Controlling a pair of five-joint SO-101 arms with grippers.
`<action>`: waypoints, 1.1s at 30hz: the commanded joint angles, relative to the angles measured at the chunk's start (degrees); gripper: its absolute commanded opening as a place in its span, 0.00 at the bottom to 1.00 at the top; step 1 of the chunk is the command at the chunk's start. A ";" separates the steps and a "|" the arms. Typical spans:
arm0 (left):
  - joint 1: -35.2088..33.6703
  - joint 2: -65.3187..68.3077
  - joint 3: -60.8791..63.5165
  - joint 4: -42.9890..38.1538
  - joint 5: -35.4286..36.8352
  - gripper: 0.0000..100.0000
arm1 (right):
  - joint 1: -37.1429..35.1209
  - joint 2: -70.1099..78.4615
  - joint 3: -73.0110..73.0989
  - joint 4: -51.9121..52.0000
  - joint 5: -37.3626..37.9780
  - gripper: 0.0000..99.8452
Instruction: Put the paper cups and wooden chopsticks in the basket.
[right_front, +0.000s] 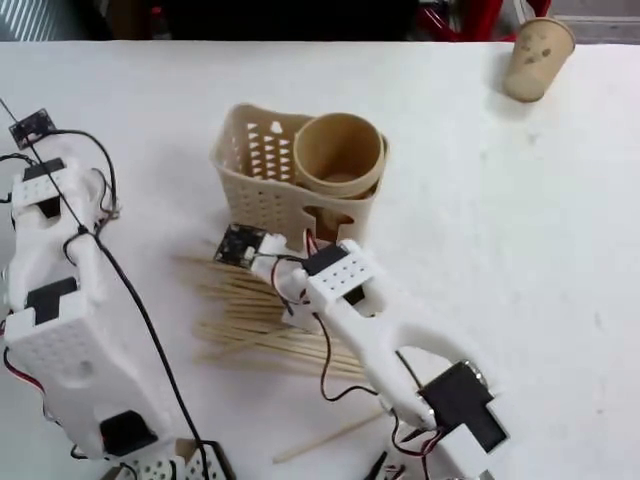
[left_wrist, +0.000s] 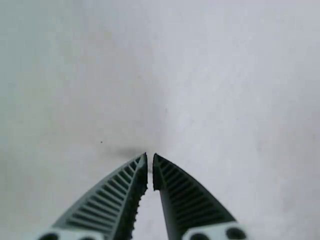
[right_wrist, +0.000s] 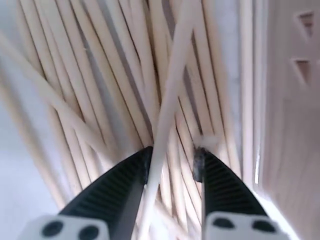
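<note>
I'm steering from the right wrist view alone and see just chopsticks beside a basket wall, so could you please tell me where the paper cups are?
Observer: One paper cup sits mouth up inside the basket.
Operator: Thank you. Is there another one?
Observer: Yes, a second paper cup stands alone near the far right corner of the table, well away from the basket.
Operator: And what is the other arm doing?
Observer: The left gripper is shut over bare table and holds nothing.
</note>
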 joint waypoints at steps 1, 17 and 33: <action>-0.22 -0.22 -1.32 -1.05 0.70 0.05 | -3.03 1.63 -0.18 -1.71 0.35 0.14; -0.22 -0.22 -1.32 -1.05 0.70 0.05 | -2.07 0.48 -1.32 -1.54 0.35 0.22; -0.04 -0.22 -1.32 -1.05 0.70 0.05 | -1.71 0.84 -1.76 -1.63 -0.09 0.01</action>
